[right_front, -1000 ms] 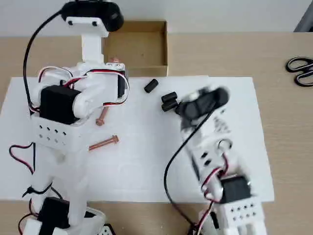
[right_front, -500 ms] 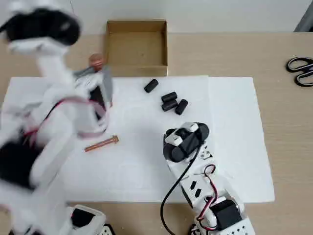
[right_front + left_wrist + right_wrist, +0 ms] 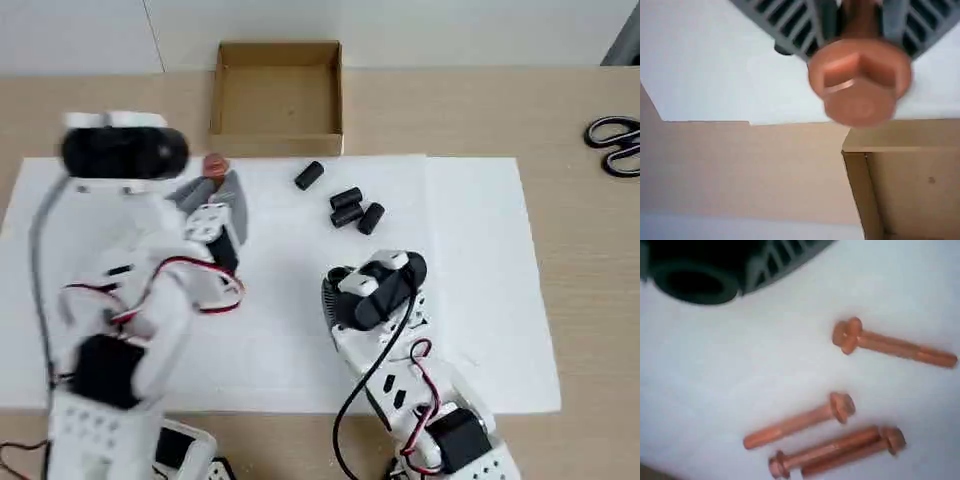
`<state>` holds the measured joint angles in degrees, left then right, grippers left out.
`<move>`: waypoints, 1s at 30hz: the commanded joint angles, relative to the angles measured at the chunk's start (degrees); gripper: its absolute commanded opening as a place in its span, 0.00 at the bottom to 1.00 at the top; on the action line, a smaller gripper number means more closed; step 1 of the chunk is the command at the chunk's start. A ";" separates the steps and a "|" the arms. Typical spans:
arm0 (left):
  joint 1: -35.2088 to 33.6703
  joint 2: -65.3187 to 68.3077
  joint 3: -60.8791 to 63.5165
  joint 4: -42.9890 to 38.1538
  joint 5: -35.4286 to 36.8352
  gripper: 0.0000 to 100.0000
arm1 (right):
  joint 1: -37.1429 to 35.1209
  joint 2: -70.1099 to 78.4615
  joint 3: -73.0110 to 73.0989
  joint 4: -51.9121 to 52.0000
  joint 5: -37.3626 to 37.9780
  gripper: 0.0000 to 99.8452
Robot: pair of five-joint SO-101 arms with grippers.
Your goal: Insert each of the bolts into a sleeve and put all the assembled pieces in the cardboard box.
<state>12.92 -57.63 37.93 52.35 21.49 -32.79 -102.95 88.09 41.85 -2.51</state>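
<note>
My left gripper (image 3: 213, 185) is shut on a copper bolt (image 3: 213, 165), held just in front of the cardboard box (image 3: 275, 146). In the left wrist view the bolt's hex head (image 3: 860, 82) points at the camera between the grey jaws, with the box corner (image 3: 856, 192) beyond it. My right gripper (image 3: 330, 290) sits mid-paper, shut on a black sleeve (image 3: 695, 282). Several loose bolts (image 3: 800, 422) lie on the white paper in the right wrist view. More black sleeves (image 3: 346, 206) lie on the paper in front of the box's right corner, one (image 3: 309, 176) lying apart.
White paper (image 3: 480, 300) covers the wooden table. Scissors (image 3: 615, 145) lie at the far right edge. The left arm's body hides the paper's left part in the high view.
My right arm pulled back from the sleeve cluster toward the front. My left arm swung and shifted, carrying the bolt from the box's left corner down over the paper.
</note>
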 commanded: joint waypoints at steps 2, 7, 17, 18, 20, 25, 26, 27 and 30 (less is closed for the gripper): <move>5.98 -3.34 12.09 -13.80 -0.09 0.00 | -0.92 -1.10 -0.53 -2.77 -2.64 0.00; 11.25 -3.43 13.76 -16.00 -0.09 0.00 | -3.38 -1.10 -0.35 -2.68 -2.55 0.00; 15.65 -3.43 13.85 -15.21 0.00 0.00 | -3.47 -1.10 -0.26 -4.35 -2.73 0.00; 15.74 -3.43 13.85 -14.77 0.00 0.00 | -3.47 -1.10 -0.26 -4.35 -2.73 0.00; 16.00 -3.43 13.85 -14.07 0.53 0.00 | -3.47 -1.10 -0.26 -4.35 -2.73 0.00; 16.53 -3.43 13.49 -13.71 3.78 0.00 | -3.47 -1.10 -0.26 -4.35 -2.81 0.00; 16.97 -3.43 13.67 -13.71 3.78 0.00 | -3.47 -1.10 -0.26 -4.35 -2.81 0.00; 17.41 -3.43 13.76 -13.71 4.13 0.00 | -3.47 -1.10 -0.26 -4.35 -2.81 0.00; 18.11 -3.43 13.76 -12.66 5.36 0.00 | -3.47 -1.01 -0.26 -4.35 -2.81 0.00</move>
<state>30.42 -59.38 52.26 39.16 25.89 -35.96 -102.95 88.09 39.03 -4.62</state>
